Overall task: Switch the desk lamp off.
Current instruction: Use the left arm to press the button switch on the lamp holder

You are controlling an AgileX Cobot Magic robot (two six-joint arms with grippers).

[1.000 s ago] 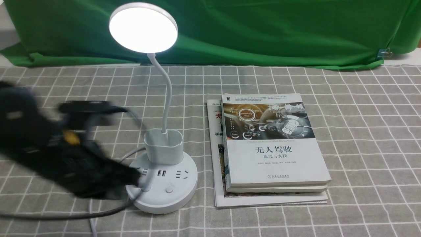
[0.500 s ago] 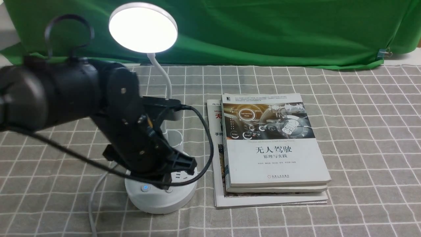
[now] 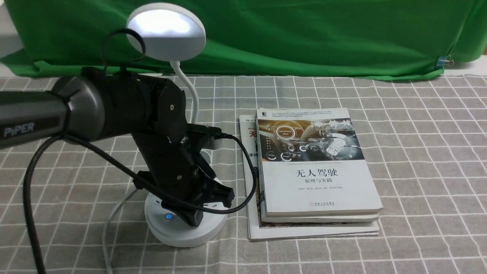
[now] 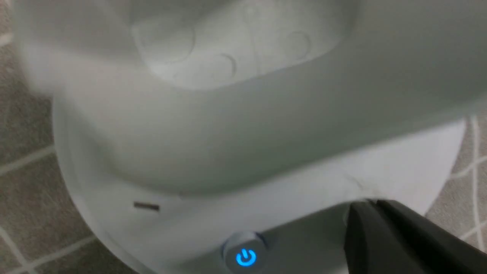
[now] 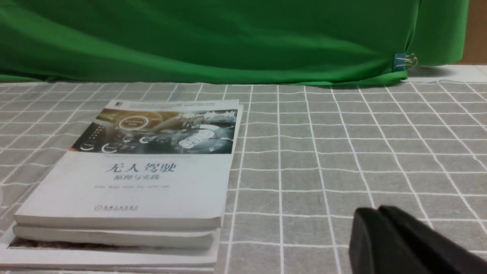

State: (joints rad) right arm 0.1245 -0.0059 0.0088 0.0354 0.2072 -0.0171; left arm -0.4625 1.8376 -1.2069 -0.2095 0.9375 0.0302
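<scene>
The white desk lamp stands at the table's left: its disc head [image 3: 166,30] now shows only a dim glow, above a bendy neck [image 3: 190,95] and a round base [image 3: 179,230]. A blue lit power button [image 3: 168,217] sits on the base's front left; it also shows in the left wrist view [image 4: 245,257]. My left gripper [image 3: 196,220] is shut, its tip pressed down on the base just right of that button; in the left wrist view [image 4: 367,205] the tip touches the base [image 4: 399,167]. The cup holder [image 4: 236,95] fills that view. My right gripper [image 5: 374,213] is shut and empty above the cloth, out of the front view.
A stack of books [image 3: 315,171] lies just right of the lamp base, also in the right wrist view [image 5: 133,179]. The lamp's white cord [image 3: 108,224] runs off the base's left side toward the front edge. A green cloth [image 3: 304,34] hangs along the back.
My left arm swung in from the left over the lamp base and its shut tip came down on the base. The lamp head went from bright white to a dim glow.
</scene>
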